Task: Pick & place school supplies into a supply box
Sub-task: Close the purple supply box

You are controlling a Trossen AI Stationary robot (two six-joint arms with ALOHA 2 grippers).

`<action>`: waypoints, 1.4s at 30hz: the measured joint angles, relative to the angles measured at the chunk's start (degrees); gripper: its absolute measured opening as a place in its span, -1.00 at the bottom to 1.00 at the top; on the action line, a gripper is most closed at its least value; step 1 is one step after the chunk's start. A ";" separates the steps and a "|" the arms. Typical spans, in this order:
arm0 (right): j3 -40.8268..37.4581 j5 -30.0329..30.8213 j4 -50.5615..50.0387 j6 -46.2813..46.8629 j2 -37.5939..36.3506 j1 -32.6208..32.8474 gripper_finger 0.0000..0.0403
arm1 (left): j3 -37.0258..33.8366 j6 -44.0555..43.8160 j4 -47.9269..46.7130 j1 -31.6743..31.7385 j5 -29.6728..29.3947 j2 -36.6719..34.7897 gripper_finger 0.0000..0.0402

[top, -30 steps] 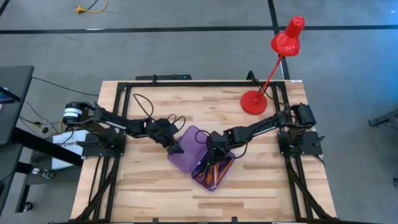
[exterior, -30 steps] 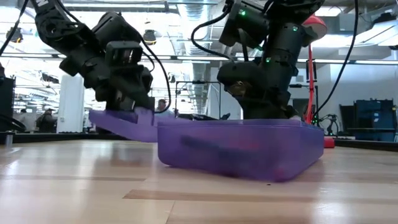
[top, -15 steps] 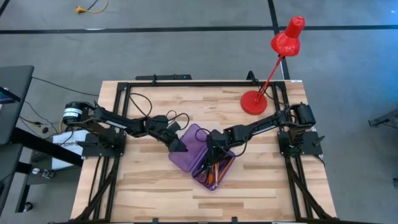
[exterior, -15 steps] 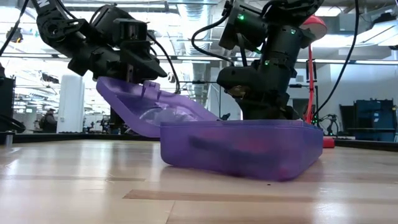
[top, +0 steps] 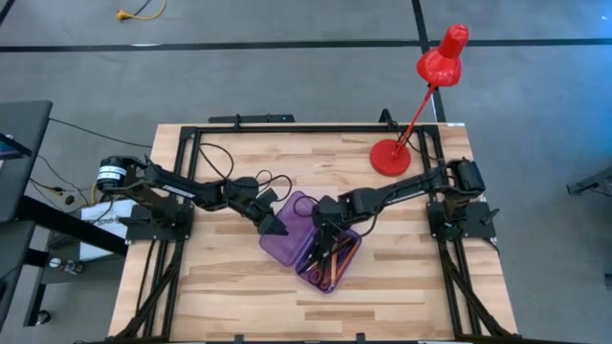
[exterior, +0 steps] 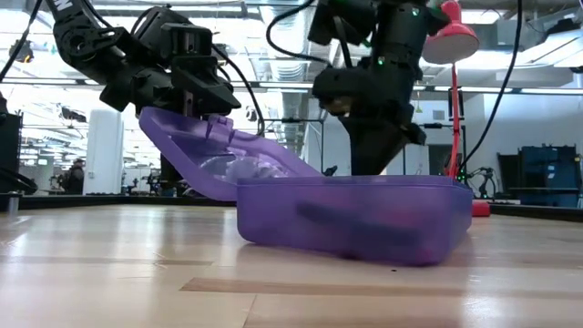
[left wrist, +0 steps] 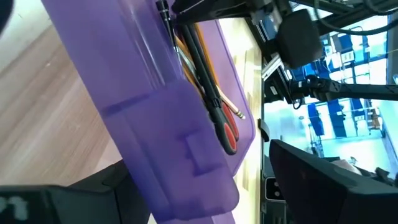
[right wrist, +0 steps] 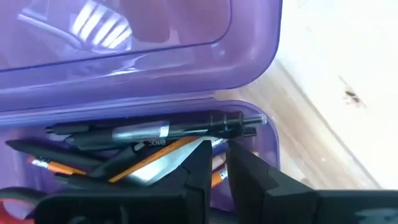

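The supply box is a translucent purple case lying open at the table's middle. Black pens, orange pencils and red-handled scissors lie inside it. Its lid stands tilted up on the left, joined to the base along its lower edge. My left gripper is part open on that lid. My right gripper hangs over the box's far end, pointing down at the pens, slightly open, with nothing between its fingers. My left gripper holds the lid by its raised free edge, one finger on each face of the lid. The fingers come from the table's left, slanting a little downward. The lid is tilted up, its lower edge still on the box's base.
A red desk lamp stands on its round base at the table's far right, its head leaning out past the far edge. Bare wood lies in front of the box and to both sides.
My left gripper has tipped upward and risen slightly, swinging the lid from nearly level to a steep tilt while its lower edge stayed at the base. My right gripper has risen out of the box, its fingers unchanged.
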 joint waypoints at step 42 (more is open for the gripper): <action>-2.59 0.72 -3.53 26.93 0.74 21.76 -0.79 | -0.04 -1.92 9.69 -0.09 -2.74 -0.01 0.40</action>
